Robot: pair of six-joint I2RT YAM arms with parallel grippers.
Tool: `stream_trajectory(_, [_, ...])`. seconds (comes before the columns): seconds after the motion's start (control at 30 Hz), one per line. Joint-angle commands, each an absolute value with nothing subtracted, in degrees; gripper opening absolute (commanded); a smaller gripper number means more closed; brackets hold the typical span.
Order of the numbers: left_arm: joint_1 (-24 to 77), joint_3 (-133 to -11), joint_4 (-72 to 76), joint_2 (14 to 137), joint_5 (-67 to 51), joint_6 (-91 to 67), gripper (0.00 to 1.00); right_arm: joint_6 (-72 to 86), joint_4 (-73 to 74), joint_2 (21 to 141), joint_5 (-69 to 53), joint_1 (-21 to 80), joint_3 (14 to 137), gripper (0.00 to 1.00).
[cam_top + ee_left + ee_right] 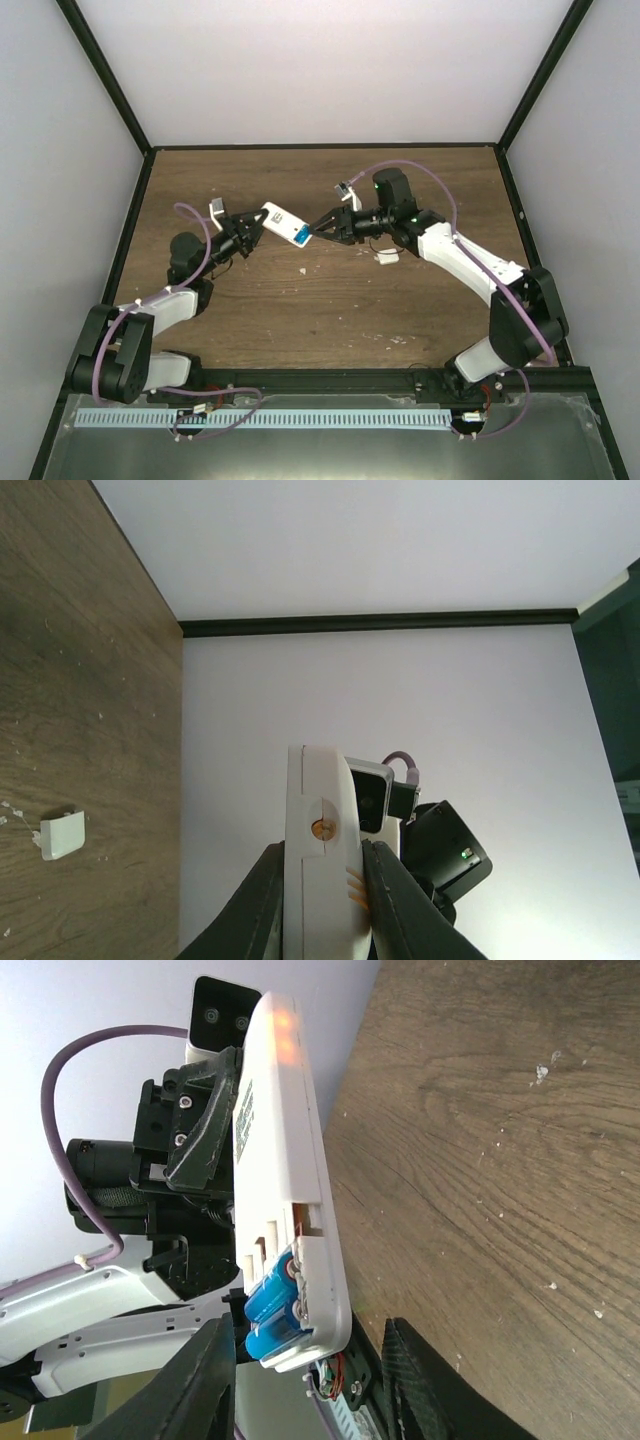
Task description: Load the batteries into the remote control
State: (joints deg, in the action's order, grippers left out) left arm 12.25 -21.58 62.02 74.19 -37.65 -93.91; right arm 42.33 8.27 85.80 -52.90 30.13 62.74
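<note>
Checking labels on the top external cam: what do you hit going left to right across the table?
left gripper → remote control → batteries, at the remote's right end → right gripper → small white piece lying on the table

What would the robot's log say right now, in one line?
left gripper: shut on remote control | batteries: both in compartment | right gripper: open, at battery end

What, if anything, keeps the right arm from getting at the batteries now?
Likely nothing, so yes: the left tool holds the remote control with its open compartment facing the right tool, and the batteries sit exposed just off its fingertips.
</note>
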Motion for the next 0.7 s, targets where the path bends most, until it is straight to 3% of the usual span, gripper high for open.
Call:
stream_trajectory(0.0, [12.0, -23.3, 65.6, 74.6, -37.8, -94.0, 0.0, 42.7, 6.1, 86.5, -55.1, 30.2, 62.9, 0.32])
stream_trajectory(0.67, [12.0, -23.2, 65.9, 75.3, -38.1, -93.5, 0.0, 43.9, 4.2, 88.0, -55.9, 30.2, 63.8, 0.18])
